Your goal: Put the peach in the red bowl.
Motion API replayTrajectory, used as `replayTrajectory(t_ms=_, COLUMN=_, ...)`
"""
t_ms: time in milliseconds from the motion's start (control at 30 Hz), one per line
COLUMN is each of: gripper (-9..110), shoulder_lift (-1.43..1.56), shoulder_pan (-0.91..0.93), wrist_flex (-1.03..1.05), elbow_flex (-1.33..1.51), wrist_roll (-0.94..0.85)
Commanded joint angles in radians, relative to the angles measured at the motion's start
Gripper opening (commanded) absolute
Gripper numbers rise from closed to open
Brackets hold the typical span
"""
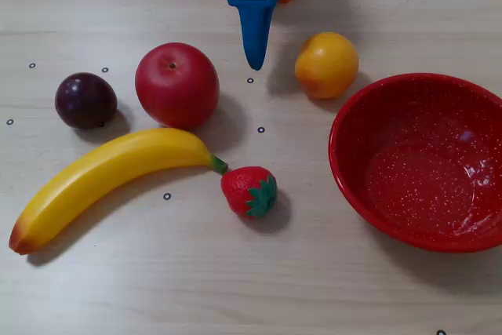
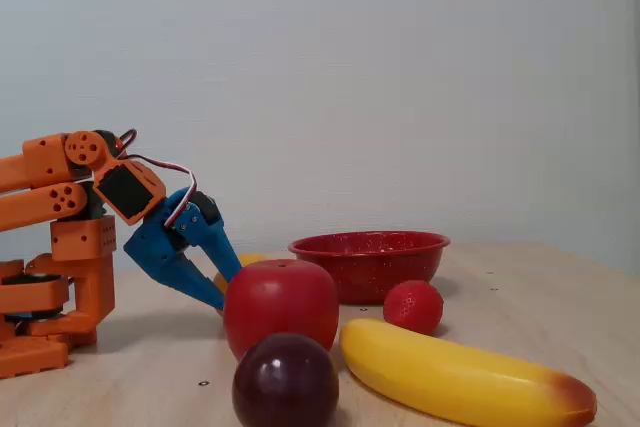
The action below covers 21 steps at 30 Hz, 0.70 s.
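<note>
While end effector (image 1: 256, 59) hovers, peach (image 1: 326, 64) just right, untouched

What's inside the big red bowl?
Nothing: the large glossy red bowl shows only its white-speckled inside in the overhead view. The fixed view's rim hides the bottom.

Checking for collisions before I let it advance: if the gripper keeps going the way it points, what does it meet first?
Probably the bare table: the gripper slants down between the apple and the peach, aimed at neither. Depth is uncertain.
</note>
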Motion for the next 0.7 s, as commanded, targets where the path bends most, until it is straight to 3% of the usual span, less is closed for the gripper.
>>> replayTrajectory(t_ms=0, gripper=0, shoulder_lift=0.009, shoulder_pan=-0.018, wrist_flex=0.006, elbow_flex=-0.017, wrist_roll=-0.017)
replayTrajectory(t_ms=467, gripper=0, shoulder_lift=0.009, shoulder_pan=-0.018, wrist_flex=0.006, elbow_flex=-0.017, wrist_roll=-0.015)
replayTrajectory(t_ms=567, gripper=0, shoulder_lift=0.009, shoulder_pan=0.067, wrist_flex=0.005, elbow_flex=-0.017, wrist_roll=0.095)
replayTrajectory(t_ms=667, gripper=0, shoulder_lift=0.009, shoulder_pan=0.017, wrist_flex=0.005, elbow_flex=-0.017, wrist_roll=0.04)
